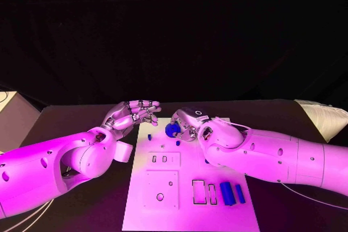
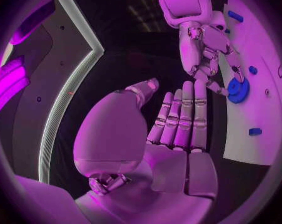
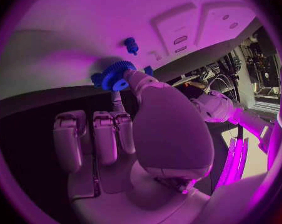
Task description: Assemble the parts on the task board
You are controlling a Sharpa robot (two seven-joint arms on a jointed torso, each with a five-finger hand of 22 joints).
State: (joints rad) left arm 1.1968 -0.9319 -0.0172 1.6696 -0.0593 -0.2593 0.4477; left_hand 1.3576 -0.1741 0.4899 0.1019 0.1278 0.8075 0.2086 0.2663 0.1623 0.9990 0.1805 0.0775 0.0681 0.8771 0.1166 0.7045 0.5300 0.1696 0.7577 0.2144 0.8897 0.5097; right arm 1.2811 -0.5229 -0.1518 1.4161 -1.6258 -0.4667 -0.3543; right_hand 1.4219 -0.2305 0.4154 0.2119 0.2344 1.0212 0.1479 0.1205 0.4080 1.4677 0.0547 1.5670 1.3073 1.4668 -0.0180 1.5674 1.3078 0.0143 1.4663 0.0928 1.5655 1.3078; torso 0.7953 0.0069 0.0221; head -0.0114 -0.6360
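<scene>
The left hand (image 1: 133, 114) hovers off the far left corner of the task board (image 1: 190, 212), its fingers (image 2: 181, 118) apart and holding nothing. To its right, the right hand (image 1: 190, 124) pinches a blue gear (image 1: 172, 130) over the board's far edge; the gear looks lifted clear of the surface, though that is hard to judge. Nearer the robot, two blue bars (image 1: 232, 192) lie side by side on the board's right part.

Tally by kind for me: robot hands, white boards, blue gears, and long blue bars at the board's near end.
Hands: 2, left hand and right hand
Task board: 1
Blue gear: 1
Long blue bars: 2
Total: 6
</scene>
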